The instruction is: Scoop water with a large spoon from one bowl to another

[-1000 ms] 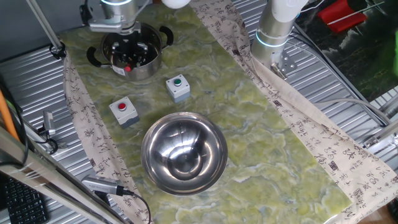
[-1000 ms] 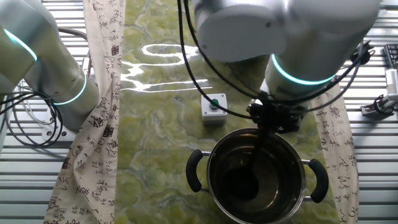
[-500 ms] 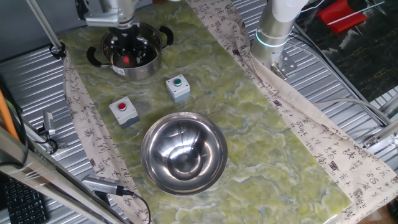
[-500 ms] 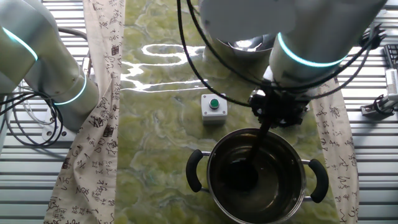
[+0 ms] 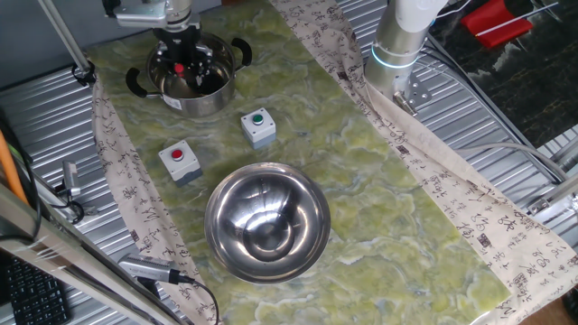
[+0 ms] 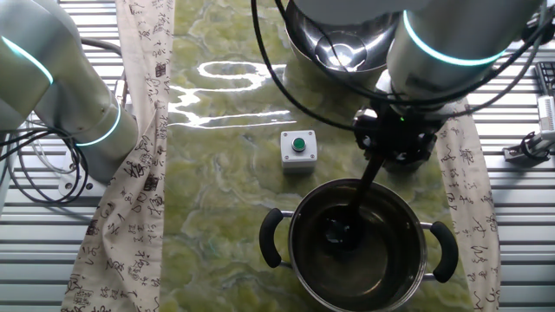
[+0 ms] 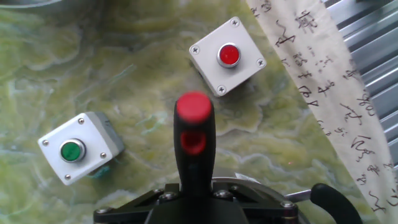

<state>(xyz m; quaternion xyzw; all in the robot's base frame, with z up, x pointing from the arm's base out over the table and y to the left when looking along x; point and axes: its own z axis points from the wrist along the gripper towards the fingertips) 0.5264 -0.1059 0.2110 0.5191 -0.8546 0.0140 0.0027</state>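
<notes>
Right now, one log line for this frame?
phase: scooping | gripper: shut on large spoon | spoon bowl: inside pot | mixing bowl: untouched

A black spoon handle (image 7: 194, 155) with a red tip rises from the bottom centre, over a green marbled table (image 7: 143, 74). A grey box with a green button (image 7: 78, 149) sits left of it, a grey box with a red button (image 7: 228, 56) above right, near a patterned cloth (image 7: 323, 81).

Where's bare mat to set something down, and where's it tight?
Free: the broad green mat right of the wide bowl, out to the patterned cloth edge. Crowded: the strip from the handled pot past the green-button box and red-button box.
</notes>
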